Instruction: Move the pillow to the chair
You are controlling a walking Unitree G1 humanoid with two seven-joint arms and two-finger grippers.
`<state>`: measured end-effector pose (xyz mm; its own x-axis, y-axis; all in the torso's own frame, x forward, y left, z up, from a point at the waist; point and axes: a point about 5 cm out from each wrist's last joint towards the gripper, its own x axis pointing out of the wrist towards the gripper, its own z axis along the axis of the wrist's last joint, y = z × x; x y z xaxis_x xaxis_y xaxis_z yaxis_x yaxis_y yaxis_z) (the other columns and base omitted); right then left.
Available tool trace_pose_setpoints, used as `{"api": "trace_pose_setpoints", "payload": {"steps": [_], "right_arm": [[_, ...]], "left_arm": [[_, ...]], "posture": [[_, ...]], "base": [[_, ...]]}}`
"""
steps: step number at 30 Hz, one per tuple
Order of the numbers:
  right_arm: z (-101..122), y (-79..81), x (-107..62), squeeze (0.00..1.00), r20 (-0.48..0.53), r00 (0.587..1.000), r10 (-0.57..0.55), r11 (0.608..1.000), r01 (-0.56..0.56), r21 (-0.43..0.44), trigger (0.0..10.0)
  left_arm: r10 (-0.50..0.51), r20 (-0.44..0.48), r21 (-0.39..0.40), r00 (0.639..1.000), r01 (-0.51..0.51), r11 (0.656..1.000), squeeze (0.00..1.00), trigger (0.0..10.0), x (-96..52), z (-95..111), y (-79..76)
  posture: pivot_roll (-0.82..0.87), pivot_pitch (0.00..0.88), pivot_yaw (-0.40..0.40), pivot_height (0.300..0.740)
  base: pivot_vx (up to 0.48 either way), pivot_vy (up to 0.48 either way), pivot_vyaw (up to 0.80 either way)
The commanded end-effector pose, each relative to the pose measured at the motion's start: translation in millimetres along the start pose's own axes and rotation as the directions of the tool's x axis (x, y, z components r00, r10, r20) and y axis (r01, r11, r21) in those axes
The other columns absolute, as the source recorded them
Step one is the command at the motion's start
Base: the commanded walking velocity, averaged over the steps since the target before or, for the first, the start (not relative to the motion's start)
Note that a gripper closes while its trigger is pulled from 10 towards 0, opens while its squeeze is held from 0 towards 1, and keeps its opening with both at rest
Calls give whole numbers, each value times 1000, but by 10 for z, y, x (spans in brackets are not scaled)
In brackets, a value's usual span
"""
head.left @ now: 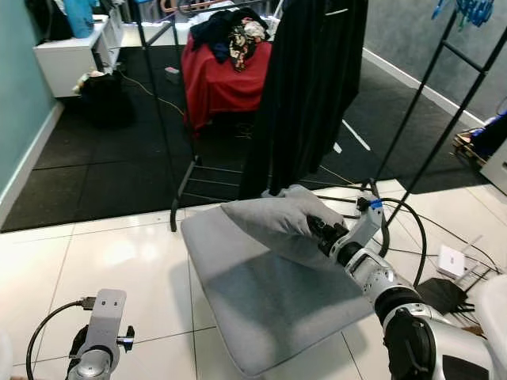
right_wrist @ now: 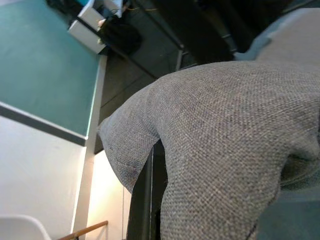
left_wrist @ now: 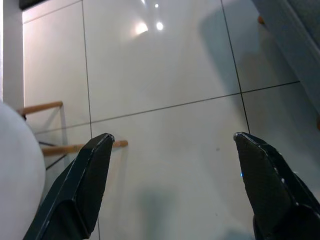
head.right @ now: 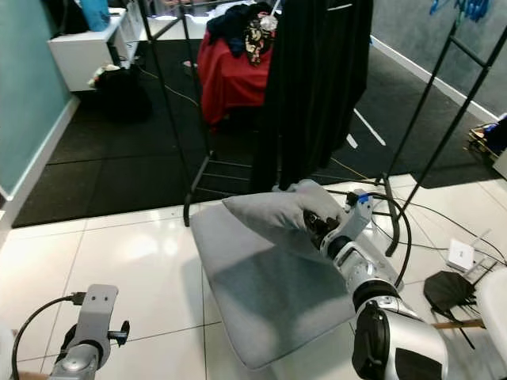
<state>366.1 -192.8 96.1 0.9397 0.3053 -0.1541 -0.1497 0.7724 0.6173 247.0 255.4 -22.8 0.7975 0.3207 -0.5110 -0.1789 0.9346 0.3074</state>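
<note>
A robot looks down at a white tiled floor (head.left: 119, 261) where a grey padded chair seat (head.left: 269, 301) sits low in front of it. The robot's right gripper (head.left: 321, 231) reaches forward from the lower right and pinches one edge of a grey fabric pillow (head.left: 273, 218), its black fingers pressed into the cloth. The pillow is held tilted above the far half of the chair seat, casting a shadow on the cushion beneath; whether its lower edge touches the seat cannot be told. In the right wrist view the woven grey cloth bulges close to the camera, with one dark finger (right_wrist: 142, 200) beside a fold. The left gripper (left_wrist: 170, 190) hangs low at the robot's left side over bare tile, its two black fingers spread wide with nothing between them. Just behind the chair stands a black metal clothes rack (head.left: 170, 182) with a long black garment (head.left: 305, 95) hanging from it. Farther back, on dark flooring, a red cloth (head.left: 218, 79) covers a piece of furniture piled with clothes. A teal wall (head.left: 20, 95) runs along the left, and cables (head.left: 416, 222) trail across the tiles on the right
</note>
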Motion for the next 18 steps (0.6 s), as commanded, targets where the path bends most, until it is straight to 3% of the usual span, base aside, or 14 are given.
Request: {"api": "trace_pose_setpoints", "payload": {"steps": [1,11,12,18], "right_arm": [[-75,-95,-59,0,-23,999,-46,999,45,-31,0],[-420,-269,-209,0,-136,982,-129,990,119,-81,0],[-478,-289,-232,0,-154,978,-141,987,128,-93,9647],[-645,-331,-295,0,-228,959,-167,981,138,-139,10000]], "left_arm": [[2,-15,16,1000,-2,1000,0,10000,-18,-55,-11],[7,-19,9,1000,-7,1000,0,10000,-16,-50,-29],[9,-14,22,1000,-9,1000,0,10000,-17,-48,-30],[-11,-45,8,999,11,1000,0,10000,-18,-80,-36]], "posture": [[-145,75,-48,740],[-149,79,-45,740],[-149,79,-47,740],[-150,74,-48,740]], "base": [[0,0,0],[0,0,0],[0,0,0],[0,0,-138]]}}
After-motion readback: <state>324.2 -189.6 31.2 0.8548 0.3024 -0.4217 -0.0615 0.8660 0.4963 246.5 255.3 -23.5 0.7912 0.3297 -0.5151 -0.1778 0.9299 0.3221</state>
